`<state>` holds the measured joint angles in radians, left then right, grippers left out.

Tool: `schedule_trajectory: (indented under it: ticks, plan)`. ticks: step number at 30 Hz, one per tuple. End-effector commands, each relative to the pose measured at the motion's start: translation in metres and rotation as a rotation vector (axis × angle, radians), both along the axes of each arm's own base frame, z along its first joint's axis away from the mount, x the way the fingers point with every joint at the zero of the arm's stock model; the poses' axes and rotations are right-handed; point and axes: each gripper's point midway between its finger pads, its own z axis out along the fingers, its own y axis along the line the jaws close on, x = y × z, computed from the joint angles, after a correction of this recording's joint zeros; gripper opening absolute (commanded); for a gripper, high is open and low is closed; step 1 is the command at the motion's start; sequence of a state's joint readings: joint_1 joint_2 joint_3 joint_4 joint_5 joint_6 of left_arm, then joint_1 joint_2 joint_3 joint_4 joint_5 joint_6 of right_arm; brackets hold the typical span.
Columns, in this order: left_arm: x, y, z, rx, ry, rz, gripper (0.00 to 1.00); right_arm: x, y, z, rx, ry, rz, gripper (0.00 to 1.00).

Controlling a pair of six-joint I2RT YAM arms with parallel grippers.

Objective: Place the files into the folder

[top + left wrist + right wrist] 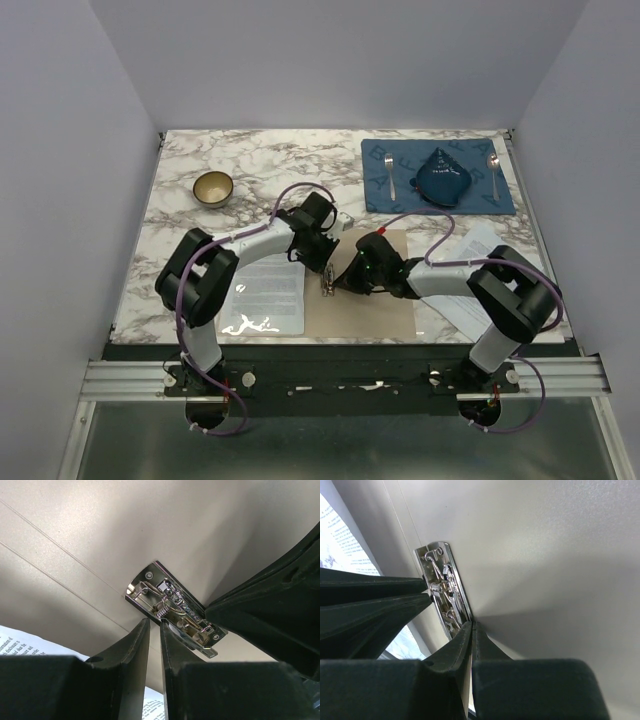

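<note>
The tan folder (375, 305) lies flat at the table's front centre, with its metal clip (327, 283) at its left edge. One white printed file (265, 298) lies just left of it and another (478, 240) lies to its right. My left gripper (327, 268) has its tips at the clip (172, 607), the fingers a narrow gap apart with nothing visible between them. My right gripper (346, 284) is shut, its tips pressed on the folder (545, 555) right beside the clip (440, 580). Printed paper shows in both wrist views (20, 647) (345, 535).
A blue placemat (385, 198) at the back right holds a folded blue napkin (441, 178), a fork (390, 172) and a spoon (494, 168). A small bowl (213, 188) stands at the back left. Both grippers crowd together at the clip.
</note>
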<state>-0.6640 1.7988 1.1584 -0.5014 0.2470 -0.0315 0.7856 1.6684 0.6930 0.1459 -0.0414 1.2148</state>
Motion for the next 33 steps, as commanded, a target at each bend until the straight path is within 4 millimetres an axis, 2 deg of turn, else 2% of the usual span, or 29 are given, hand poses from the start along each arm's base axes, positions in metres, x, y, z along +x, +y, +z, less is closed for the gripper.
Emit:
schedule_trajectory:
  ticks: [1,5,11,13,17,18,20,21,24,25,26,27,29,33]
  plan:
    - [0.004,-0.003,-0.019,0.044,0.000,0.000,0.25,-0.038,-0.058,-0.067,-0.254,0.165,-0.034,0.12]
    - [0.010,-0.012,-0.021,0.036,0.010,0.003,0.25,-0.037,-0.063,-0.071,-0.263,0.174,-0.043,0.12]
    - [0.025,-0.027,-0.007,0.001,-0.017,0.006,0.25,-0.031,-0.075,-0.077,-0.281,0.187,-0.072,0.11]
    - [0.024,-0.030,-0.005,0.000,-0.002,-0.001,0.25,-0.027,-0.082,-0.079,-0.288,0.192,-0.086,0.11]
    - [0.019,-0.023,0.004,0.000,-0.018,-0.007,0.25,-0.022,-0.093,-0.082,-0.304,0.192,-0.100,0.11]
    - [0.018,-0.021,0.012,-0.006,-0.032,-0.009,0.26,-0.020,-0.095,-0.082,-0.305,0.192,-0.106,0.11]
    - [0.012,-0.014,0.014,0.001,-0.030,-0.014,0.29,-0.020,-0.100,-0.084,-0.315,0.191,-0.108,0.11]
    - [0.010,-0.012,0.022,-0.005,-0.042,-0.019,0.31,-0.019,-0.101,-0.085,-0.318,0.191,-0.110,0.11]
    - [0.003,-0.002,0.034,-0.002,-0.048,-0.021,0.46,-0.018,-0.103,-0.086,-0.326,0.193,-0.114,0.11]
    - [0.001,0.001,0.035,-0.001,-0.049,-0.022,0.55,-0.018,-0.103,-0.087,-0.326,0.195,-0.112,0.10]
    - [-0.001,0.003,0.038,-0.003,-0.047,-0.022,0.57,-0.017,-0.102,-0.088,-0.328,0.197,-0.110,0.10]
    - [-0.004,0.004,0.042,-0.009,-0.050,-0.024,0.59,-0.017,-0.102,-0.089,-0.327,0.200,-0.110,0.09]
    - [-0.012,0.008,0.039,-0.009,-0.044,-0.056,0.61,-0.017,-0.099,-0.088,-0.320,0.202,-0.104,0.09]
    - [-0.020,0.013,0.021,0.006,-0.018,-0.067,0.60,-0.004,-0.090,-0.076,-0.281,0.152,-0.099,0.15]
